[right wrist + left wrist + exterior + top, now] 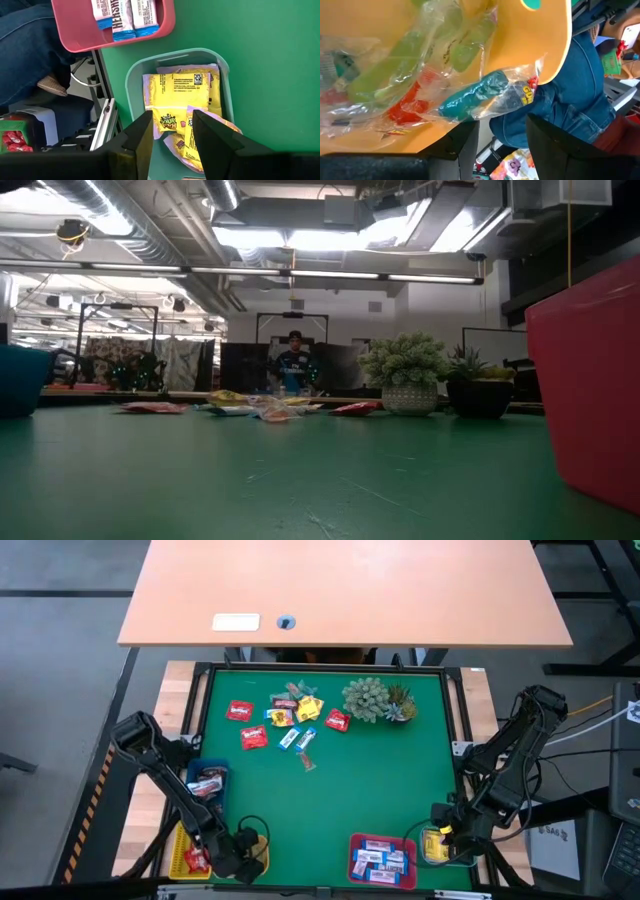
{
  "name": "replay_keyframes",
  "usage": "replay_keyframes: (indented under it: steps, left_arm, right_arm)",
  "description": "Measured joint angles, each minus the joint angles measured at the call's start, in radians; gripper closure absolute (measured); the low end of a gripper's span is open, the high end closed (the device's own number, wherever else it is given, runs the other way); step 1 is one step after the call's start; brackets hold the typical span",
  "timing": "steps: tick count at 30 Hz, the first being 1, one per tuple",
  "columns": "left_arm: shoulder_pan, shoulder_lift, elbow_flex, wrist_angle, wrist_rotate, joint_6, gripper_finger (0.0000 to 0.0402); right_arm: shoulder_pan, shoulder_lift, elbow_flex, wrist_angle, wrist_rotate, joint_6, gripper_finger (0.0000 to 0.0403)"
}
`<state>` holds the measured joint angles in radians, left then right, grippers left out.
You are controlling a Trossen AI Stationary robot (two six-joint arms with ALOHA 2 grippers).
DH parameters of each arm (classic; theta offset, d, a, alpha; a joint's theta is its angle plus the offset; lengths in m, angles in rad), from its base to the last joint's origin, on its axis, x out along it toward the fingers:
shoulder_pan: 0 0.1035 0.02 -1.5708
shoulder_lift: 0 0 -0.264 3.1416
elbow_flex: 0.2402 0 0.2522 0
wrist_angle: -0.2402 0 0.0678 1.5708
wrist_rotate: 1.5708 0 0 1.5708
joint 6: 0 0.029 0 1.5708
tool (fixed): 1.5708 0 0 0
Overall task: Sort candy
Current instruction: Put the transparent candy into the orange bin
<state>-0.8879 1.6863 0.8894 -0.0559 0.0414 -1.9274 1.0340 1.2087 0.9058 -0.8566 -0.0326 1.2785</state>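
Loose candy [285,720] in red, yellow and blue-and-white wrappers lies on the green mat's far half. My left gripper [240,862] hangs open at the near left, by the yellow tray [540,40], which holds clear-wrapped sweets. One clear wrapper with a blue sweet [480,97] lies over the tray's rim just beyond the fingertips. My right gripper [172,120] stands open above the teal tray [131,75] at the near right. Yellow packets [175,90] lie flat in that tray, one showing in the gap between the fingers. My left gripper has its fingertips right at the near edge of the clear wrapper [487,112]. Whether they touch it I cannot tell. The gap between the fingers is bare, and the wrapper rests on the yellow tray's rim.
A pink tray [382,860] of blue-and-white bars sits between the two arms at the near edge. A blue tray [207,778] with dark red sweets stands at the left. Green plants [375,700] stand at the far right. A person's jeans [580,100] show beyond the near edge.
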Motion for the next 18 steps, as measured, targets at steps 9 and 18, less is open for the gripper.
replay_keyframes:
  steps: [9,18]
  left_arm:
    - [-0.019,-0.072,0.0,0.0,-0.004,0.003,0.0252]
    - [0.044,-0.122,-0.002,0.047,-0.305,0.065,0.0252]
  right_arm:
    - [0.0,0.0,0.0,0.0,0.0,0.0,0.0267]
    - [0.0,0.0,0.0,-0.001,0.0,0.0,0.0267]
